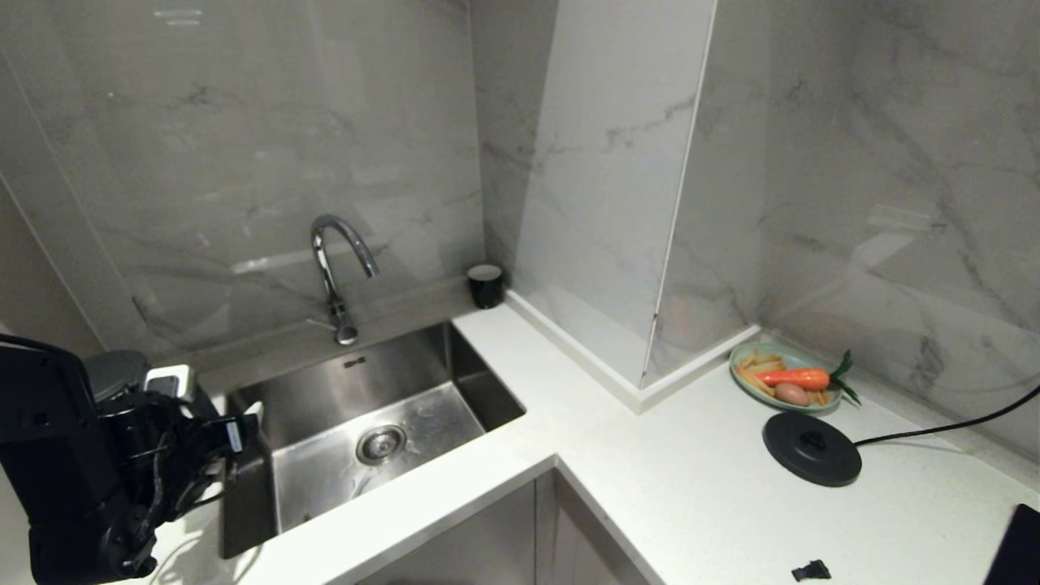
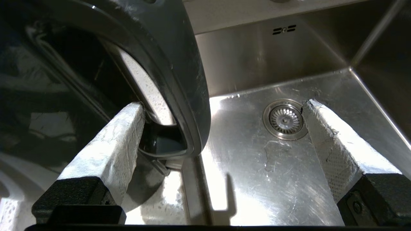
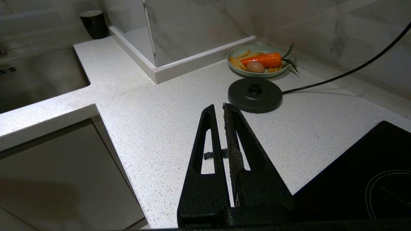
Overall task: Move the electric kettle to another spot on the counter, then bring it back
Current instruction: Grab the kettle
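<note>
Black and glossy, the electric kettle point(image 2: 64, 96) stands upright on the desk point(image 1: 715, 487) left of the sink point(image 1: 325, 463). Our left claw point(image 2: 221, 128), fingers wide apart, straddles its loop handle point(image 2: 179, 80); our right claw point(image 3: 221, 115), pressed together, waits far off.

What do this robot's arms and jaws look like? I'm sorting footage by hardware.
The left arm is bulky black, with loose black cables and a small white label. The left gripper has two long fingers wrapped in white textured tape on black mounts. The right gripper has slim, rough black slotted fingers.
</note>
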